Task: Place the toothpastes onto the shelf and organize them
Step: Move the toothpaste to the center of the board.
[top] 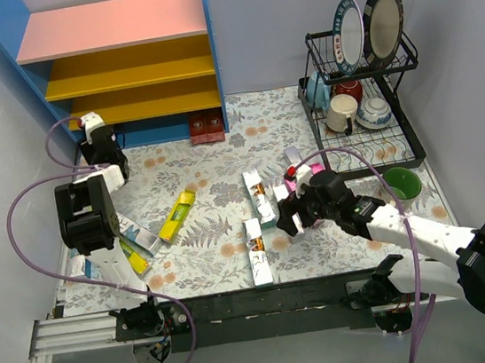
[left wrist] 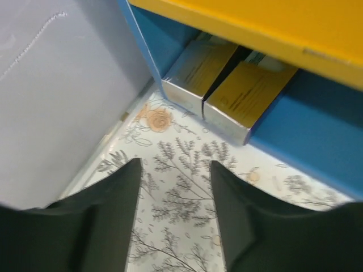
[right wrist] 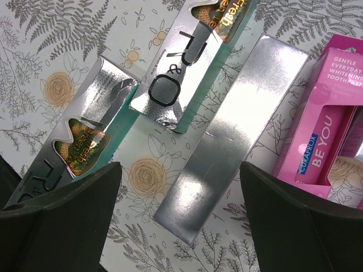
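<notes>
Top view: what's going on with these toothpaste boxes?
Toothpaste boxes are being shelved. The left gripper is open and empty, facing two boxes tucked under the lowest board of the shelf. The right gripper hangs open over silver boxes lying on the table. Others lie scattered there.

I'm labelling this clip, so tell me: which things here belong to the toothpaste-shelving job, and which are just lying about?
Job: shelf; yellow toothpaste box; silver boxes; pink box; dark red boxes.
Lying about: dish rack; plates; cups; green bowl.
</notes>
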Robot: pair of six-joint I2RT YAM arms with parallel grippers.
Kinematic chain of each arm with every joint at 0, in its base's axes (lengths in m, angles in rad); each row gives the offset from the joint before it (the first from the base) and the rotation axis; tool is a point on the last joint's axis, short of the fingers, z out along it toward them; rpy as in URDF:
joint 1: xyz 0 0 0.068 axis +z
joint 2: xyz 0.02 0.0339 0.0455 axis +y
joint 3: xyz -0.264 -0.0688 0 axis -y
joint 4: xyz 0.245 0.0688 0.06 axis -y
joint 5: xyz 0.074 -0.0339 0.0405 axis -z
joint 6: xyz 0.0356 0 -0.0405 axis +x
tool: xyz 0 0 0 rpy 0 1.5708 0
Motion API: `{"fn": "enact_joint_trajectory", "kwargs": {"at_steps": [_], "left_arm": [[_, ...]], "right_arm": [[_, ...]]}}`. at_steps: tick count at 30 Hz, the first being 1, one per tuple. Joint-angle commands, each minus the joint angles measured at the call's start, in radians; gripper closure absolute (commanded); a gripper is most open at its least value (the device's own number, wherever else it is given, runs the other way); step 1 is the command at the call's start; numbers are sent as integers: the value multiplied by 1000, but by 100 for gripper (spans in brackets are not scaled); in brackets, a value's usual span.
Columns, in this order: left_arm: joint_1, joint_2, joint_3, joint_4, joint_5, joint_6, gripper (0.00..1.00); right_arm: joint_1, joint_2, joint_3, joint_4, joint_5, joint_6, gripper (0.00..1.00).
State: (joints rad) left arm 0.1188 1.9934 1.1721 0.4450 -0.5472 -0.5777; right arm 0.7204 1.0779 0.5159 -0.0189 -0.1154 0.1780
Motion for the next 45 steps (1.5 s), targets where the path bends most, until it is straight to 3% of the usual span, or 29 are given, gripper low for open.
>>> {"fn": "enact_joint_trajectory", "kwargs": {"at_steps": [1,5,10,15,23,29,41,45], "left_arm": [[30,-90,29,-218,165,-380,38],[91,-107,54,-298,381,-608,27],[172,-102,5,-217,608,-902,19],[183,-70,-26,-92,652,-1046,10],[193,41,56,-84,609,-1154,10],[194,105,73,-57,520,-1206,17],[196,237,159,-22,517,-1337,26],[196,246,138,15,503,-1384,40]], "right_arm": [[5,14,19,89,-15,-41,7],[5,31,18,114,-30,-58,7],[5,33,-4,148,-66,-63,6],[5,17,-54,207,-73,-52,6],[5,-26,-97,217,-41,-57,5],[5,-36,-126,244,-43,-48,4],[5,-32,-139,240,-46,-43,4],[5,-19,-132,237,-43,-48,4]]}}
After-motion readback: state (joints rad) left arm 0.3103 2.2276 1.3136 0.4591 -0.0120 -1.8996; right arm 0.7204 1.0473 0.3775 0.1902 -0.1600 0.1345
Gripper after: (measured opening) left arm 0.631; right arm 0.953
